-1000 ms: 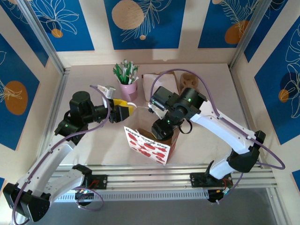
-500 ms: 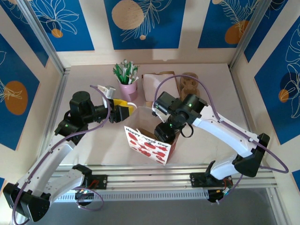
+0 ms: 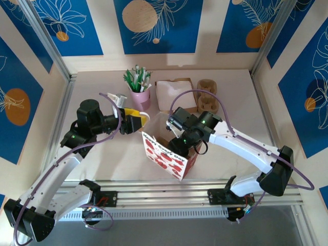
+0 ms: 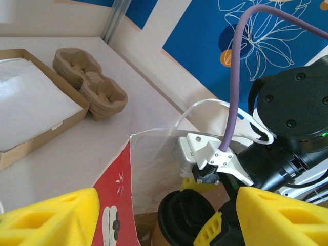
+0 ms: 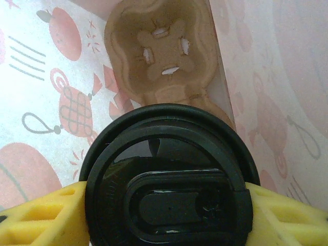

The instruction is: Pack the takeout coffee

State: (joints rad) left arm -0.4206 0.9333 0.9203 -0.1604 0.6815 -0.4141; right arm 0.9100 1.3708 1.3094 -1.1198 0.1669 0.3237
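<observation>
Right gripper (image 5: 164, 218), jaws clamped on the takeout coffee (image 5: 166, 148) at its black lid, reaches into the red-printed gift bag (image 3: 169, 163) (a pulp carrier (image 5: 161, 56) lies beneath). Left gripper (image 3: 140, 121), jaws released, hovers at the bag's rim. Beyond: pink cup (image 3: 140, 97), paper-lined box (image 3: 173, 95).

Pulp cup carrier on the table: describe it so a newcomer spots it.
Go to the back of the table, right of centre, beyond the printed gift bag. Right of the shallow cardboard tray sits the carrier: brown moulded pulp with round wells, unlike its flat, square neighbour.
</observation>
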